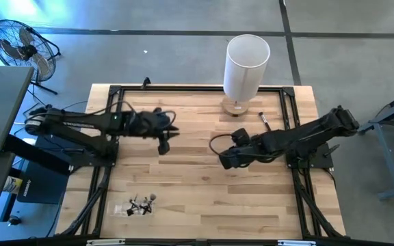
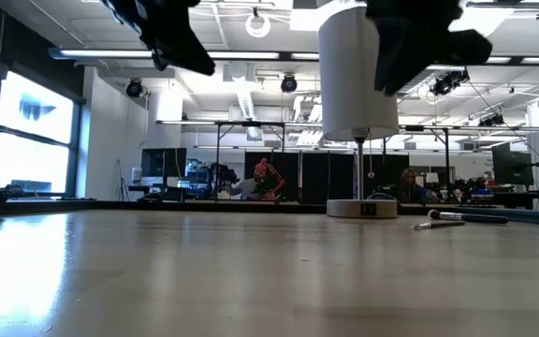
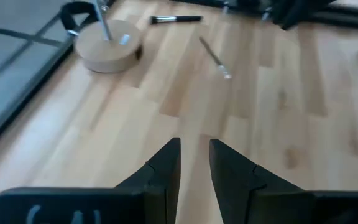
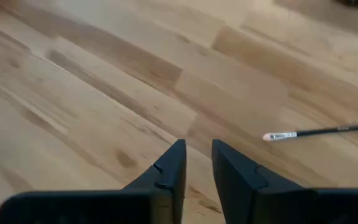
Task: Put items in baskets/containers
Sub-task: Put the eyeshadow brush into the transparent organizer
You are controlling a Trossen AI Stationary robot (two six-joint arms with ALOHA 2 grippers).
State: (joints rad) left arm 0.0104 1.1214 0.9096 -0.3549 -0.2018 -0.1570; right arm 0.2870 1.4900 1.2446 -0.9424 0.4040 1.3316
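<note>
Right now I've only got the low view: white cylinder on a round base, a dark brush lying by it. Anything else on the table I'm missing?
Observer: Yes. The high view shows a small pile of brushes near the front-left corner, away from both arms. It is too small to count them.
Operator: Where are the arms?
Observer: The left gripper is over the left-middle. The right gripper is just right of centre.
Operator: Holding anything?
Observer: No. The wrist views show each gripper open a crack, with nothing in it.
Operator: What's nearest the right one?
Observer: A thin pale-tipped brush lies flat to the right of it.
</note>
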